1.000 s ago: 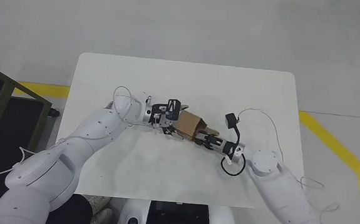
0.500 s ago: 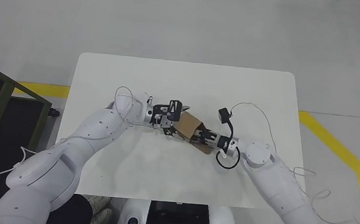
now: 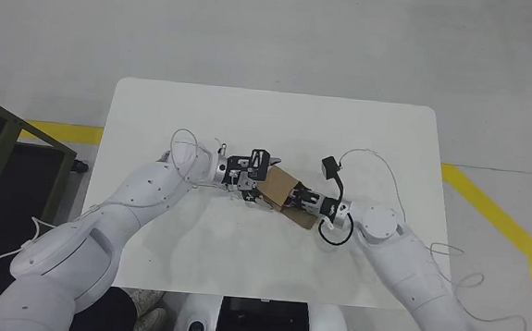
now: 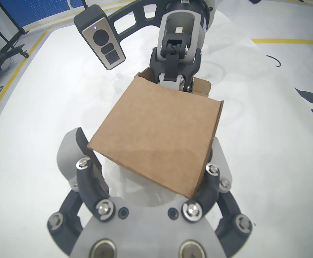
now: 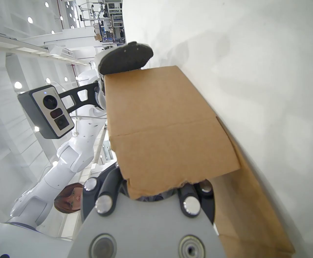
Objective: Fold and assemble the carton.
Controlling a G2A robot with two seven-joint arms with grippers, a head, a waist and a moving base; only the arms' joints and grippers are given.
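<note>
My left gripper [image 4: 146, 146] is open around the left end of the brown carton [image 3: 281, 186] near the middle of the white table [image 3: 158, 121] (a little towards the near edge), my right gripper [image 3: 302, 203] sits at its open right end, open or closed I cannot tell.

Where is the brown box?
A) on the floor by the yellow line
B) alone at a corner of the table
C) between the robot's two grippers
C: the box is over the middle of the table, with the left gripper open around one end and the right gripper at the other end.
</note>
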